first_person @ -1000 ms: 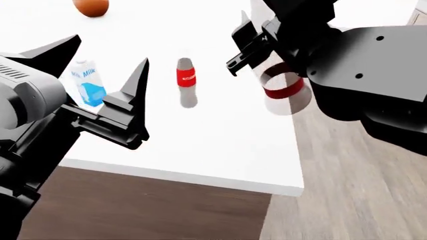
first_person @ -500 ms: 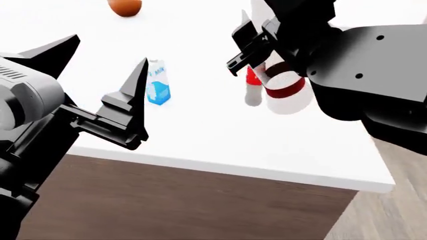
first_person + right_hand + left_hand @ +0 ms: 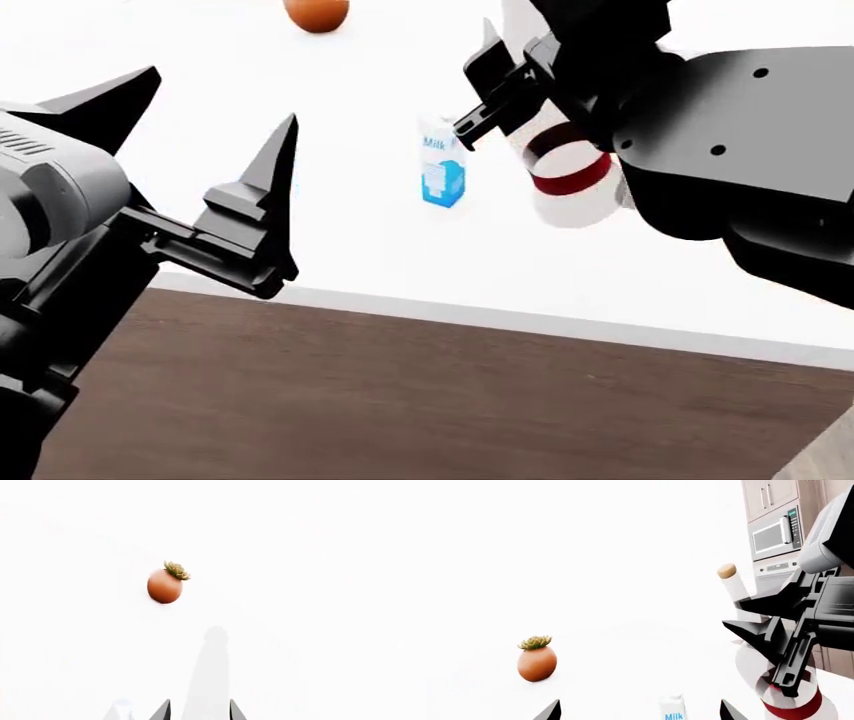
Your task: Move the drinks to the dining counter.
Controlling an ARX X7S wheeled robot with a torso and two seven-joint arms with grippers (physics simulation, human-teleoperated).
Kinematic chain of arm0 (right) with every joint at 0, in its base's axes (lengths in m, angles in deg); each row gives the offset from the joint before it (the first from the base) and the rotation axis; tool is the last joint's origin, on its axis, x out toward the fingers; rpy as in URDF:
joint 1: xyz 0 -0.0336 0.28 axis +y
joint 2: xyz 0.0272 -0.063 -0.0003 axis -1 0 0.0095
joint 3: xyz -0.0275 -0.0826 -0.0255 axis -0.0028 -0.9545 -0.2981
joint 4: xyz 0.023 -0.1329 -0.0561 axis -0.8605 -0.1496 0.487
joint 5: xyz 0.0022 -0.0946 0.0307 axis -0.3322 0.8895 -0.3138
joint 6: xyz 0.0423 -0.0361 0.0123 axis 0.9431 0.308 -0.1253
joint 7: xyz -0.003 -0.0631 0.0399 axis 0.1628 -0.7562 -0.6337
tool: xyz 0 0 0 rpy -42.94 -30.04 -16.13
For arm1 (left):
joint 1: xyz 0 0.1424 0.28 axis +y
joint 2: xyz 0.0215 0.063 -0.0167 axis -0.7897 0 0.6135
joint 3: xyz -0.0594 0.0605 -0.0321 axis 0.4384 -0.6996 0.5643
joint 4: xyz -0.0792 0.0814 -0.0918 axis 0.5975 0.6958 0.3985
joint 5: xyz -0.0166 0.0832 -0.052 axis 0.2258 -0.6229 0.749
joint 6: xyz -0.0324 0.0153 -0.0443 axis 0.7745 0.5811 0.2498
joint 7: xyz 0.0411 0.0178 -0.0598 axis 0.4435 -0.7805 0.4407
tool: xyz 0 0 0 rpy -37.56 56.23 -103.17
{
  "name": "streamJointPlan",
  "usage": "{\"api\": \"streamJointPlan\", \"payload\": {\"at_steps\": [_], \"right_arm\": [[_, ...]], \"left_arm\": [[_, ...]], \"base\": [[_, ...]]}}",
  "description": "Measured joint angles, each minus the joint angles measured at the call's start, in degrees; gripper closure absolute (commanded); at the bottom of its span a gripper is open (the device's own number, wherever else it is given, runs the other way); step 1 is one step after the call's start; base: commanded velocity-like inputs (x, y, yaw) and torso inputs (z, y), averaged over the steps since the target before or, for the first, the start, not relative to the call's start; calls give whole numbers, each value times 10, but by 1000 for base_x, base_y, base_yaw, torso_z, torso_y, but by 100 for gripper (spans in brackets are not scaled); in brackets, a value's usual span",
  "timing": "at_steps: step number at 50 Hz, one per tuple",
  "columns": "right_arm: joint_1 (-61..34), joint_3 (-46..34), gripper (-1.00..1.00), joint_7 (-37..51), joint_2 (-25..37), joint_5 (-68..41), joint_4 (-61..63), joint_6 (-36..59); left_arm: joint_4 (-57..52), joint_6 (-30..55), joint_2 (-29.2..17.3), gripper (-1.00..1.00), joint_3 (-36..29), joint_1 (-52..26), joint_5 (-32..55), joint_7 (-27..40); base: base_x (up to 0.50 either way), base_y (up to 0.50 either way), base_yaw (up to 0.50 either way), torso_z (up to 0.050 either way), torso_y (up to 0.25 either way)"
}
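Right gripper [image 3: 514,95] jaws clamp the tall clear bottle [image 3: 567,170] over the dining counter [image 3: 360,240]; left gripper [image 3: 200,150] gapes empty; moving further left along the counter seems next.

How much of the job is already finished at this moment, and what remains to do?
The milk carton already stands upright on the white counter, near the orange-brown plant pot. The right gripper holds the tall clear bottle with the red band above the counter, not yet set down. The small dark bottle is not visible now. The left gripper is open and empty.
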Motion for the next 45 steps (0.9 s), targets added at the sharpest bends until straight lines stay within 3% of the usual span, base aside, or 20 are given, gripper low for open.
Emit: {"api": "streamJointPlan", "payload": {"at_steps": [33,45], "right_arm": [[-1,-3,100,2,1,2,1,3],[-1,0,100,1,1,1,0,-1]], "left_arm": [[0,-6,-2,-100,-1,8,-6,-4],[-1,-7,-3,-100,-2,7,-6,-3]], "base": [[-494,-80,0,1,2],[-526,132,0,1,3]]}}
